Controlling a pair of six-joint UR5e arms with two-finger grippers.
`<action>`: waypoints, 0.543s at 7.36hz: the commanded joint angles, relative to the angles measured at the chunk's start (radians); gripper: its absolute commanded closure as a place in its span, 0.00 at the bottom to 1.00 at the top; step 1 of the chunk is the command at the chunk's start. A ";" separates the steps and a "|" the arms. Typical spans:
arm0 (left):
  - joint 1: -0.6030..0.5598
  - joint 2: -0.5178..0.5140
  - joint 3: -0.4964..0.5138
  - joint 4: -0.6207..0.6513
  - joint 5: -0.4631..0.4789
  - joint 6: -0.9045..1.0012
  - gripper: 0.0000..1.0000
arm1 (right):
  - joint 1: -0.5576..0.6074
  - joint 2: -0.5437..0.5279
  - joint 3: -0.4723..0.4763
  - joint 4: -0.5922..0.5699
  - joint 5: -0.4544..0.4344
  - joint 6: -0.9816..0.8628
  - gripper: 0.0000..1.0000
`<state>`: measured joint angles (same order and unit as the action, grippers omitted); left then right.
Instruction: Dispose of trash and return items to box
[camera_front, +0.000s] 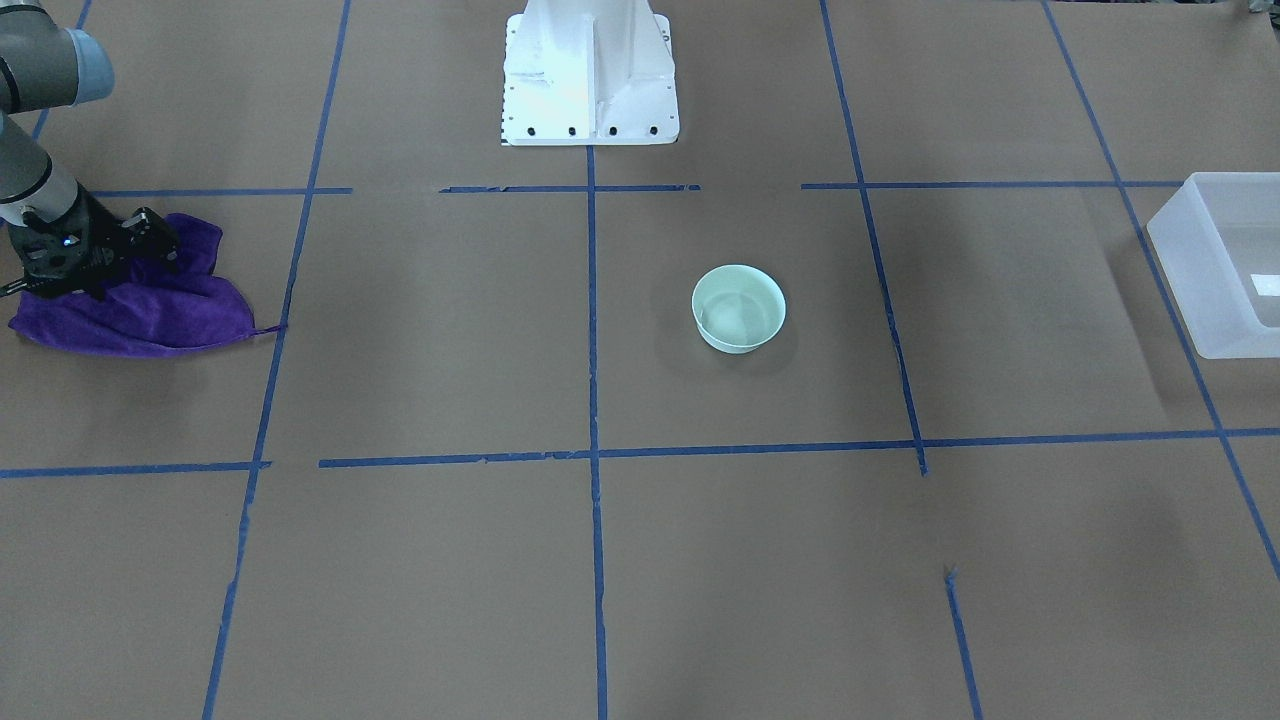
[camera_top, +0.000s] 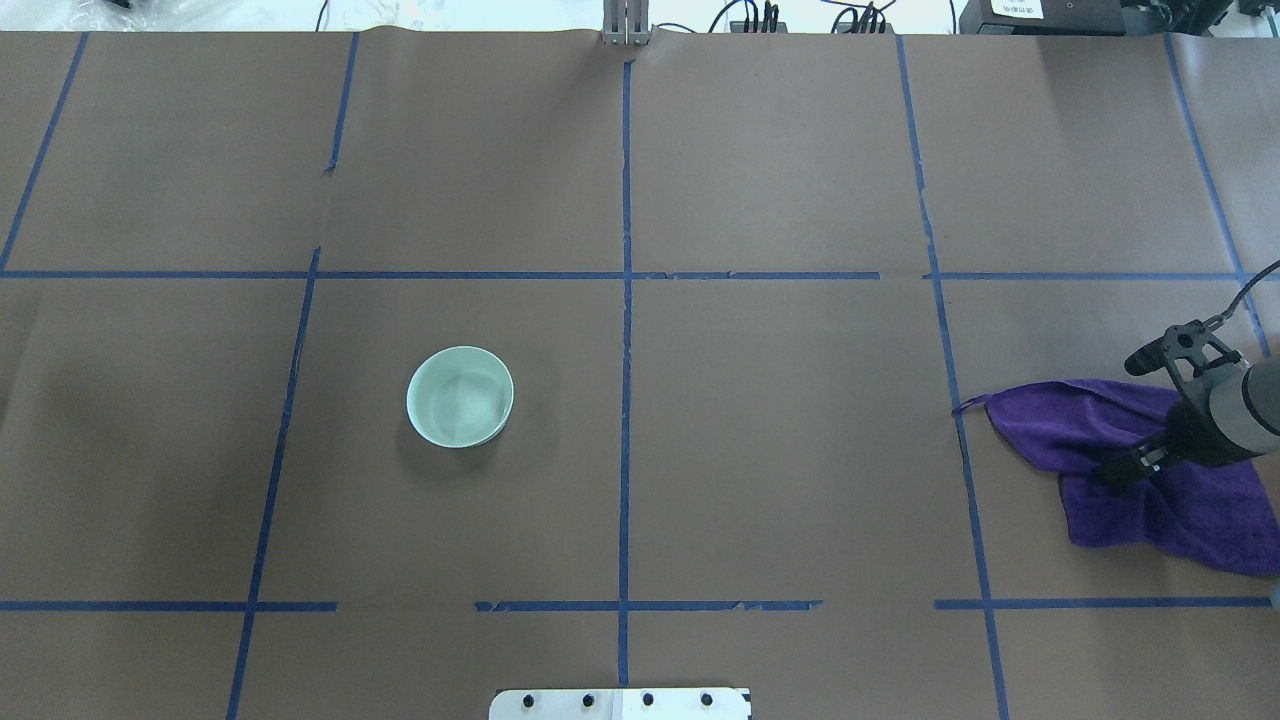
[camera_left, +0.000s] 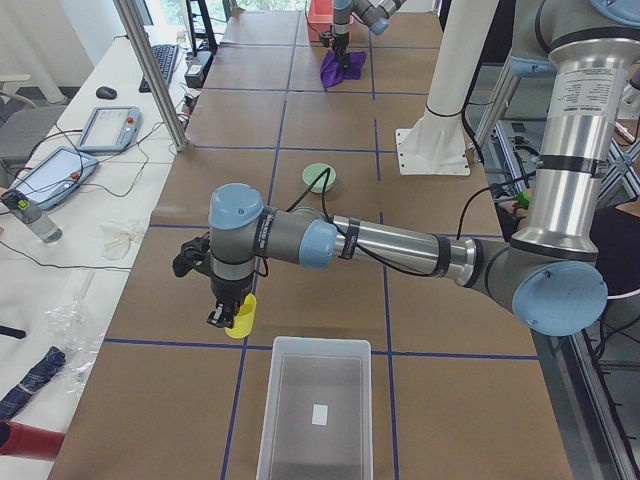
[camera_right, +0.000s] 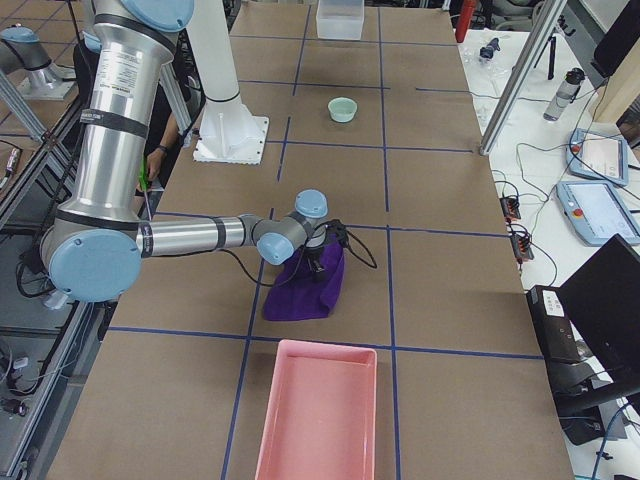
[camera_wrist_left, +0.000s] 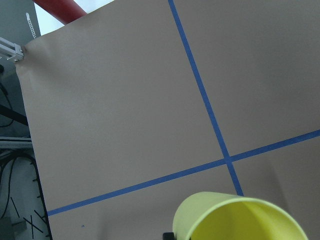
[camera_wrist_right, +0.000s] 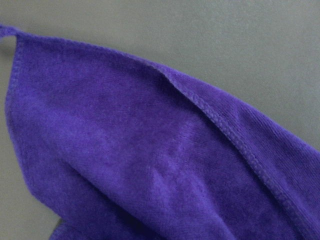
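The yellow cup (camera_left: 243, 318) hangs in my left gripper (camera_left: 228, 318), well above the table and just short of the near end of the translucent box (camera_left: 315, 405). The cup's rim fills the bottom of the left wrist view (camera_wrist_left: 240, 220). The mint-green bowl (camera_top: 460, 396) stands upright and empty on the table, left of centre, far from both grippers. My right gripper (camera_top: 1112, 474) points down into a purple cloth (camera_top: 1160, 470), which bunches up around its open fingers. The cloth fills the right wrist view (camera_wrist_right: 150, 150).
A pink tray (camera_right: 318, 415) lies at the table's right end, just beyond the purple cloth. The box (camera_front: 1225, 262) holds only a small white label. Blue tape lines grid the brown paper table. The robot's white base (camera_front: 590, 75) stands at the table's rear middle.
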<state>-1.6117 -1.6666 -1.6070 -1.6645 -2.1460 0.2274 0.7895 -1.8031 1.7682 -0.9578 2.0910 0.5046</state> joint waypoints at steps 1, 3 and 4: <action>-0.010 0.039 0.044 -0.082 0.000 0.026 1.00 | 0.010 -0.001 -0.009 0.001 0.001 -0.008 0.03; -0.010 0.047 0.050 -0.092 0.000 0.027 1.00 | 0.023 -0.001 -0.007 0.001 0.003 -0.008 0.75; -0.010 0.048 0.061 -0.093 0.000 0.027 1.00 | 0.030 -0.002 -0.006 0.004 0.003 -0.008 1.00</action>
<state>-1.6210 -1.6222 -1.5564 -1.7537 -2.1461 0.2537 0.8114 -1.8044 1.7612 -0.9565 2.0933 0.4973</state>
